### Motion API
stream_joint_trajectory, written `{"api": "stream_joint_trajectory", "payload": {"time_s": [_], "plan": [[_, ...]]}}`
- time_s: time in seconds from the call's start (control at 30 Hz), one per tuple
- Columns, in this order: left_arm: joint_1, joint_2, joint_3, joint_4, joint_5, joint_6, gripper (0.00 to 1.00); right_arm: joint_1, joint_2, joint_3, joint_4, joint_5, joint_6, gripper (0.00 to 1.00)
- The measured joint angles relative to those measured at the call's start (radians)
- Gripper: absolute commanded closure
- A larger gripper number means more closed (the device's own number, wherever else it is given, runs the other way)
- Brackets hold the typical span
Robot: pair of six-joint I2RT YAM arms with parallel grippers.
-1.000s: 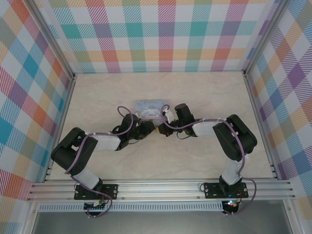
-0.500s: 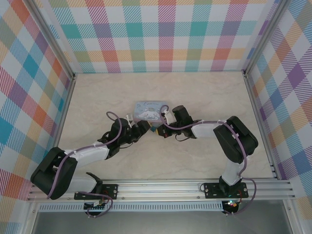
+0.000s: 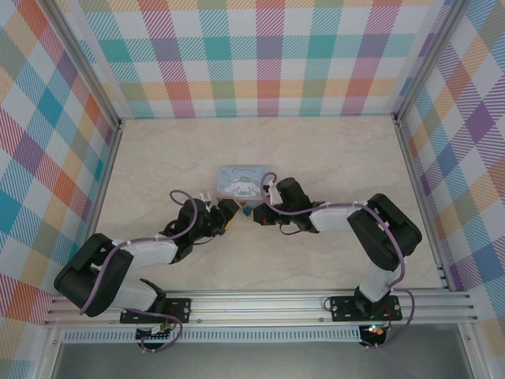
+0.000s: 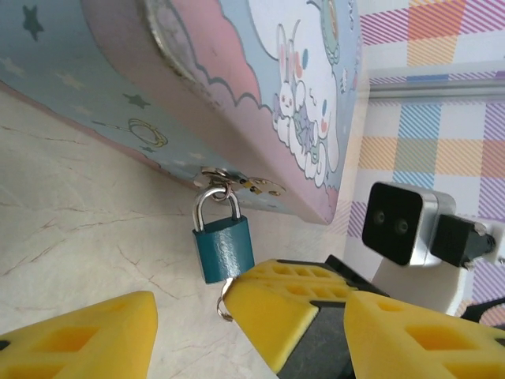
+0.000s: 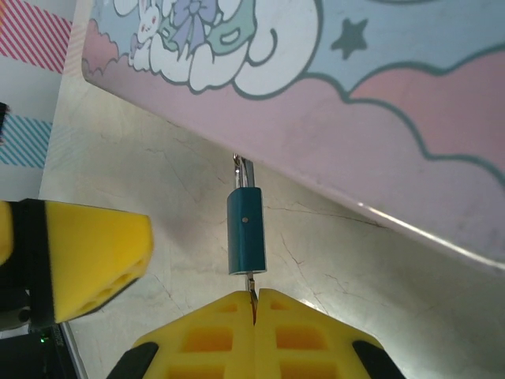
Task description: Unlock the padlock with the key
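**Key in the padlock, the turn not yet made**

Your right tool (image 5: 253, 298) was pinched narrow on the key (image 5: 252, 283), whose blade stood in the bottom of the padlock (image 5: 245, 230). The padlock hung, shackle closed, on the hasp at the side of the tin box (image 5: 371, 118), low over the table (image 5: 158, 181). Your left tool (image 3: 226, 215) was spread wide just beside it, holding nothing. To do it well, you probably needed to twist about the key's own axis without pulling, and brace the padlock body with the left tool. The tin was shut, so its contents were hidden.
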Motion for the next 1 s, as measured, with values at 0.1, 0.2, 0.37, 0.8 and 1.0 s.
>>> {"api": "stream_joint_trajectory", "payload": {"time_s": [0.1,0.2,0.37,0.8,1.0], "plan": [[0.000,0.045,0.000,0.042,0.008,-0.018,0.41,0.007,0.000,-0.001,0.013,0.010,0.029,1.00],[-0.002,0.069,0.001,0.064,0.010,-0.027,0.43,0.015,0.000,-0.001,0.023,0.016,0.047,1.00],[-0.006,0.100,0.008,0.098,0.015,-0.036,0.48,0.024,0.001,-0.001,0.032,0.021,0.069,0.99],[-0.017,0.211,0.044,0.175,0.015,-0.054,0.59,0.032,0.005,-0.001,0.047,0.022,0.089,0.99],[-0.019,0.238,0.052,0.194,0.015,-0.057,0.63,0.034,0.008,-0.001,0.053,0.022,0.095,0.99]]}}
